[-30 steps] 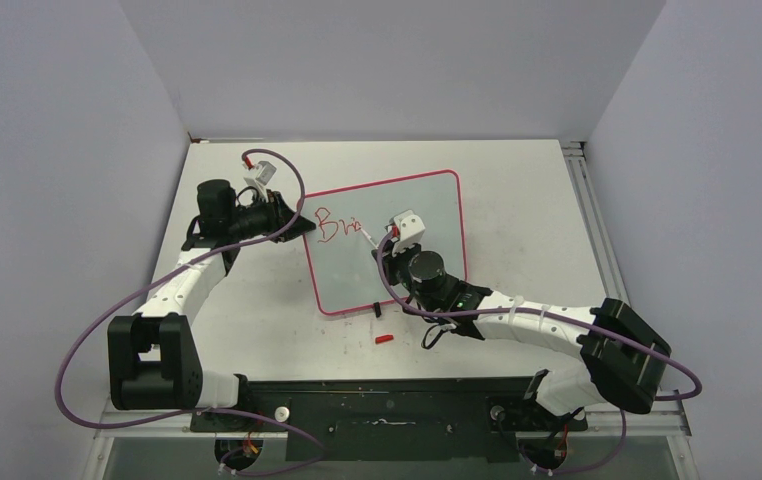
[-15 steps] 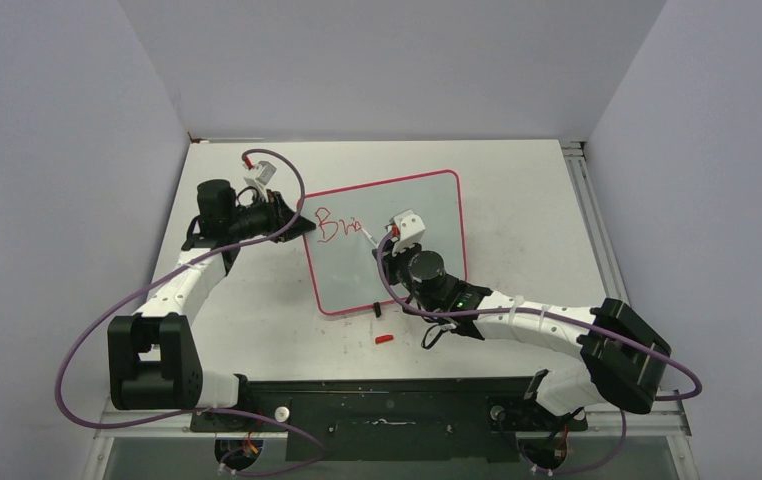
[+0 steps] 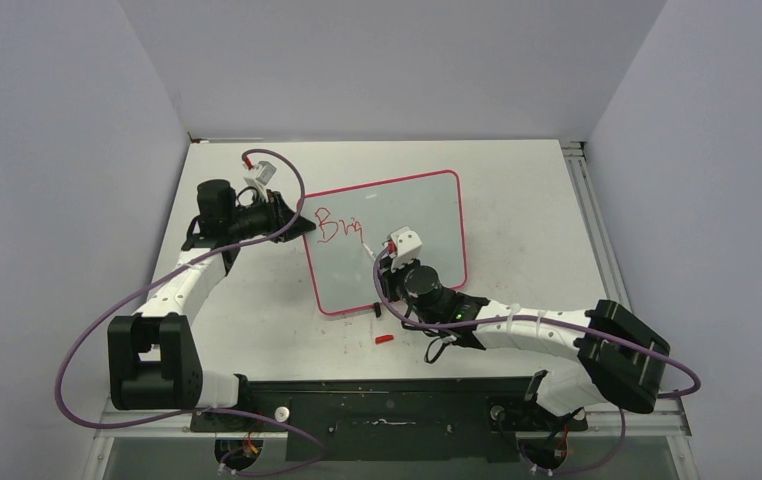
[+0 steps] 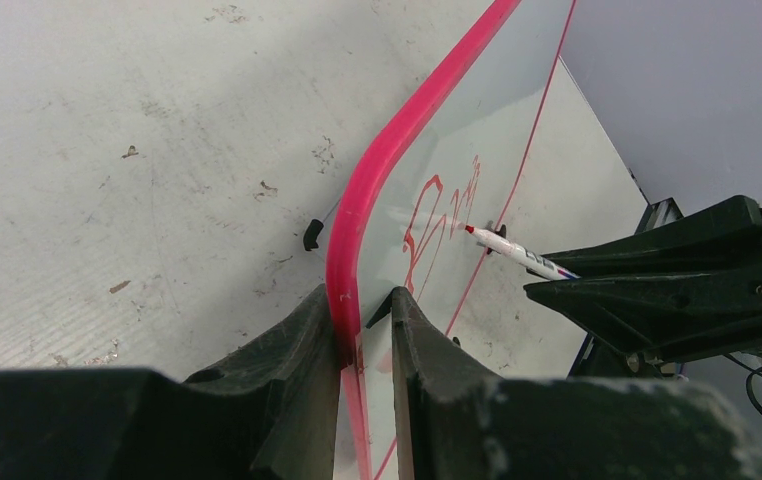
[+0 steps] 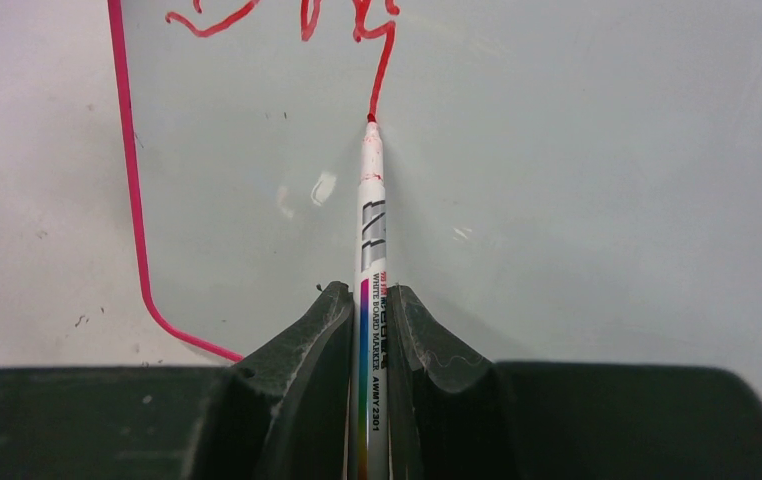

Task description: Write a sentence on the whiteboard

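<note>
Grey walls on three sides, white scuffed table under both my arms.

- whiteboard: middle of the table, a bit left of centre, skewed against the table edges. Pink-red frame, glossy face.
- left gripper: at the board's left edge near its far-left corner. Left wrist view shows both fingers clamped on the pink frame, one either side of it. Firm pinch, frame fills the gap.
- small black foot sticks out under the frame just beyond my left fingers.
- right gripper: over the board's face, coming in from the near-right side of the table. Jaws clenched on a whiteboard marker; the barrel runs straight out between the fingers.
- marker tip: red, touching the board face, right at the end of a red stroke.
- lettering: red, thin, uneven, in the board's far-left corner. Reads "Brig" from the top camera. The tail of the "g" drops down to the marker tip. Rest of the face is bare white.
- small red cap: on the table, just off the board's near edge, toward the near side, apart from both grippers.
- purple cables loop from each wrist back to the bases at the near edge.
</note>
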Controlling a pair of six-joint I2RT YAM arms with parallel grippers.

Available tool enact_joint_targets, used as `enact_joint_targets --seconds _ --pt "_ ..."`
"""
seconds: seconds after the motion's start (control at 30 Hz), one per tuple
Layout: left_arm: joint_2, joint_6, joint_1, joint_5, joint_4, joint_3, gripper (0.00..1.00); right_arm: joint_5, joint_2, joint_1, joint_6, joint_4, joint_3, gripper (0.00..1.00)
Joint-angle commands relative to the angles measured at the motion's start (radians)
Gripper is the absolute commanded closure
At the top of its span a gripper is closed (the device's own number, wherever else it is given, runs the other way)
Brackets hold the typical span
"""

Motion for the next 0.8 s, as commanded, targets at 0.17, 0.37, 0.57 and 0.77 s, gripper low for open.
enact_joint_targets --seconds 0.17,0.37,0.57,0.77 --pt "-0.029 0.031 -0.009 -0.002 0.017 0.027 0.85 0.012 0.008 0.020 0.001 0.020 0.023 0.95" --pt "-0.028 0.031 -0.010 -0.004 0.018 0.027 0.85 -0.004 0.025 0.025 -0.036 0.052 0.084 0.95" --pt "-0.029 0.031 -0.009 -0.003 0.018 0.028 0.85 0.008 -0.050 0.027 -0.048 0.051 0.107 0.95" --pt "-0.031 0.031 -0.009 -0.001 0.018 0.029 0.85 0.065 -0.058 -0.003 -0.083 0.010 0.140 0.95"
